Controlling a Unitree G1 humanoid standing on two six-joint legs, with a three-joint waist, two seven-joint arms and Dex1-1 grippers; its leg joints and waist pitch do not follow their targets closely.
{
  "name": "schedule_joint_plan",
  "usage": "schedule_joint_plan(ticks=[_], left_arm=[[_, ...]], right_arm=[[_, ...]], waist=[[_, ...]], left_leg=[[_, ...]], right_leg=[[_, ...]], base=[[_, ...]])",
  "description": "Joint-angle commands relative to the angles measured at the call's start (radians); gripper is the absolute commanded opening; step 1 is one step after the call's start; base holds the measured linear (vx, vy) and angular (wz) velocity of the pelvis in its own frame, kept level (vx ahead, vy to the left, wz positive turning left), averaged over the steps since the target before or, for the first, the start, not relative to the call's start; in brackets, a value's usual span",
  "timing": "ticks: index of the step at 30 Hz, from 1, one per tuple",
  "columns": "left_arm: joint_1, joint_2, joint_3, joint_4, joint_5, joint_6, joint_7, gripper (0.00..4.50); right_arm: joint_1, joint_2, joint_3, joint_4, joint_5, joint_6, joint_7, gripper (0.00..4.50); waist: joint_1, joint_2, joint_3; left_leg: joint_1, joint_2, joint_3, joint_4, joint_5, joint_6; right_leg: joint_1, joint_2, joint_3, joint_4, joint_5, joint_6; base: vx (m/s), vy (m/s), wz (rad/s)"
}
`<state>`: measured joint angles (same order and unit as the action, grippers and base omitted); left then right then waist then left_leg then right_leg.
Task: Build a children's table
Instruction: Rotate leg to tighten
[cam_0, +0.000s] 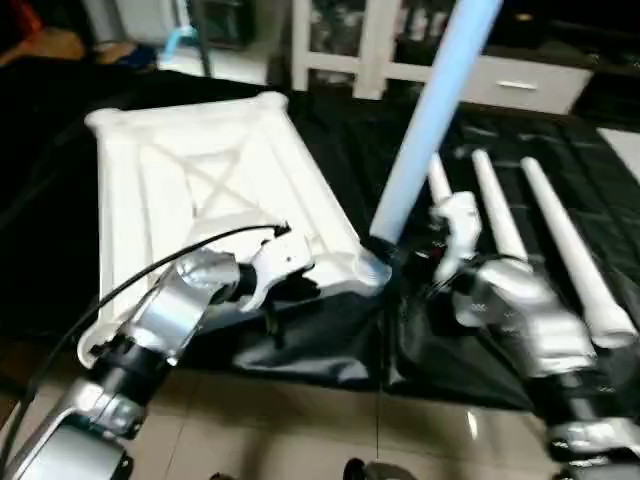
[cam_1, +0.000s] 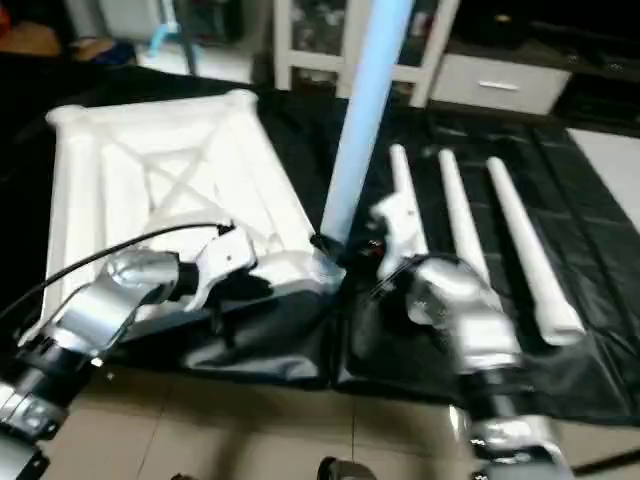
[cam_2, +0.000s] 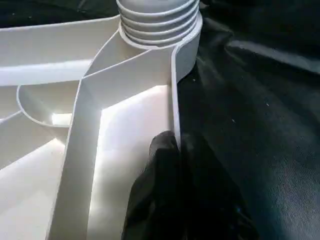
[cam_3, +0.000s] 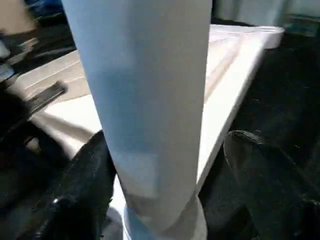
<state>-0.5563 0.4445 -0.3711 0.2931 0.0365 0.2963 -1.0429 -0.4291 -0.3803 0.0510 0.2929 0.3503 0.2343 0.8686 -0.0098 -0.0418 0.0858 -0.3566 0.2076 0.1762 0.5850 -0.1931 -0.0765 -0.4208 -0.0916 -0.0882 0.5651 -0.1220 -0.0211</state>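
Note:
The children's table top (cam_0: 200, 170) lies upside down on a black cloth, its X ribs facing up. One white leg (cam_0: 430, 120) stands upright in the near right corner socket (cam_0: 372, 268); its threaded end (cam_2: 157, 20) sits in that socket. Three more legs (cam_0: 560, 240) lie side by side on the cloth to the right. My left gripper (cam_0: 300, 285) is shut on the top's near rim, its black fingers (cam_2: 160, 165) pinching the rim wall. My right gripper (cam_3: 167, 145) stands open around the foot of the upright leg, with one finger (cam_3: 260, 175) clearly apart from it.
A white glass-door cabinet (cam_0: 370, 40) and a white drawer unit (cam_0: 520, 85) stand behind the cloth. The cloth's (cam_0: 480, 370) near edge drops to tiled floor (cam_0: 300, 420). A black cable (cam_0: 150, 265) loops over my left forearm.

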Motion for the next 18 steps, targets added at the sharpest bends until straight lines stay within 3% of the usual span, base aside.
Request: schedule_joint_plan(ticks=[1, 5, 10, 18], left_arm=[[0.040, 0.037, -0.040, 0.030, 0.028, 0.000, -0.042, 0.00], [0.046, 0.046, -0.051, 0.018, 0.024, -0.009, -0.065, 0.00], [0.046, 0.049, -0.056, 0.029, 0.029, -0.035, -0.066, 0.00], [0.050, 0.049, -0.055, 0.022, 0.027, -0.030, -0.084, 0.00]], right_arm=[[0.027, -0.062, 0.009, -0.021, -0.002, 0.007, 0.075, 3.86], [0.041, -0.103, 0.036, -0.026, -0.017, -0.006, 0.135, 3.86], [0.030, -0.102, 0.045, -0.012, -0.034, -0.014, 0.146, 3.86], [0.003, -0.067, 0.047, 0.002, -0.027, -0.031, 0.137, 3.86]], waist=[[0.005, 0.003, -0.072], [0.008, -0.003, -0.068], [0.007, -0.008, -0.061], [0.004, -0.006, -0.062]], left_leg=[[0.001, 0.023, 0.005, -0.069, -0.185, 0.071], [-0.002, 0.021, 0.005, -0.068, -0.200, 0.073], [0.003, 0.021, 0.002, -0.071, -0.261, 0.047], [0.002, 0.021, 0.000, -0.073, -0.265, 0.042]], right_leg=[[0.052, -0.044, 0.049, -0.045, -0.263, -0.220], [0.053, -0.045, 0.050, -0.047, -0.311, -0.212], [0.044, -0.046, 0.051, -0.062, -0.448, -0.167], [0.043, -0.042, 0.053, -0.057, -0.428, -0.168]], base=[[0.000, 0.000, 0.00], [0.000, 0.000, 0.00], [0.000, 0.000, 0.00], [0.000, 0.000, 0.00]])
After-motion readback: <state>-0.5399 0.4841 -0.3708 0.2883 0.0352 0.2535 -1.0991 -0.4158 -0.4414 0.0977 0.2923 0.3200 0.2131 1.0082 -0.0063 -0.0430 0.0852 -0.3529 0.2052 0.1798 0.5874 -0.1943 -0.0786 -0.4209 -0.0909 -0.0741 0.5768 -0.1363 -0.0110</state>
